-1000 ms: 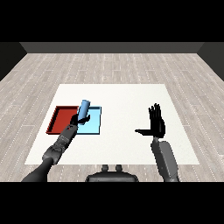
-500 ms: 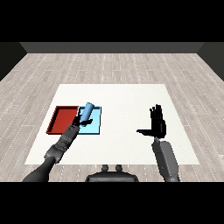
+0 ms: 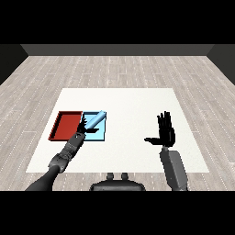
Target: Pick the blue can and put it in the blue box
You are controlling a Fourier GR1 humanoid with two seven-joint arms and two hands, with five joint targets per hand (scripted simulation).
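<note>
Left hand [image 3: 83, 130] sits at the near-left corner of the blue tray [image 3: 102, 135], fingers and thumb opened out beside the lower end of the blue can [image 3: 95, 120]. The exact finger pose is hard to make out: the hand is small and dark, and it covers the can's base. Can is tilted hard, top end pointing up and right, lying across the blue tray's far part. Can't tell if it touches the tray floor or is just clear of it. No label or writing readable on the can; it's plain light blue, close in colour to the tray, so its lower edge blends in.

Red tray [image 3: 67, 125] sits touching the blue tray's left side. Its near-right corner is partly covered by the left hand and wrist.

Right hand [image 3: 165, 131] is well to the right of the blue tray, above the white table [image 3: 128, 103], fingers straight and pointing up, thumb sticking out left, holding nothing. Both forearms are cut off at the lower edge of the view.
</note>
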